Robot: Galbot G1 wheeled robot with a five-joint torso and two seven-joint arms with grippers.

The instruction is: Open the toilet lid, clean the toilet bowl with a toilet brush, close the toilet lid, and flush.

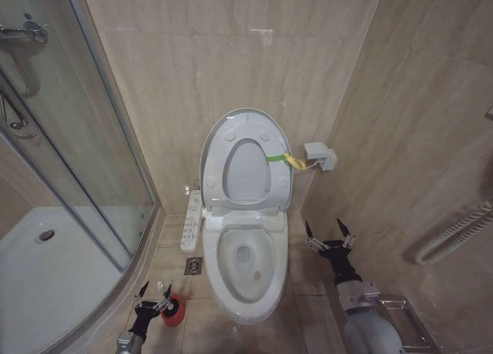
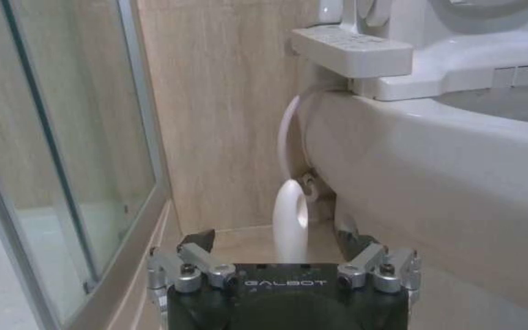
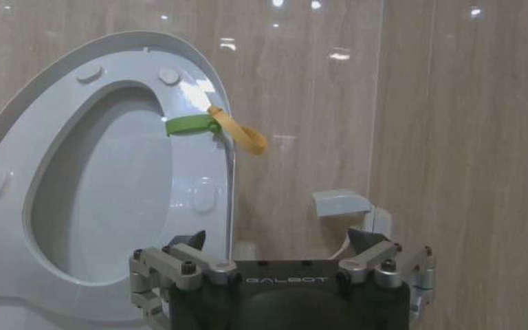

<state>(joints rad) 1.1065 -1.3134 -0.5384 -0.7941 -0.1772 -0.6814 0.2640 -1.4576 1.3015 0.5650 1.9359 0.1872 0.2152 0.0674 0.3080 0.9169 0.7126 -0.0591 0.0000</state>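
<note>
We are looking down at the toilet with the toilet lid (image 1: 231, 132) already standing upright against the back wall, the seat ring raised with it, and the toilet bowl (image 1: 245, 255) lying open with water at its bottom. So we are judging the brushing step to be the one in hand.

The toilet brush (image 1: 172, 310) is sitting in its red holder on the floor, on the robot's left of the bowl and just beside the curved shower tray (image 1: 46, 292). Our left gripper (image 1: 152, 300) is hovering directly at it, fingers spread wide. In the left wrist view the pale handle (image 2: 291, 223) is rising upright midway between the two open fingertips (image 2: 196, 240), not yet pinched. Its long axis is running vertical, so we are reckoning a plain closing of the fingers across the handle is what the grasp needs, followed by a lift straight up out of the holder.

Our right gripper (image 1: 330, 241) is waiting on the other side of the bowl, also open wide, pointed towards the raised lid and the green and yellow strap (image 3: 218, 128) on its edge; it is well apart from the brush, so the left arm is plainly the nearer one
</note>
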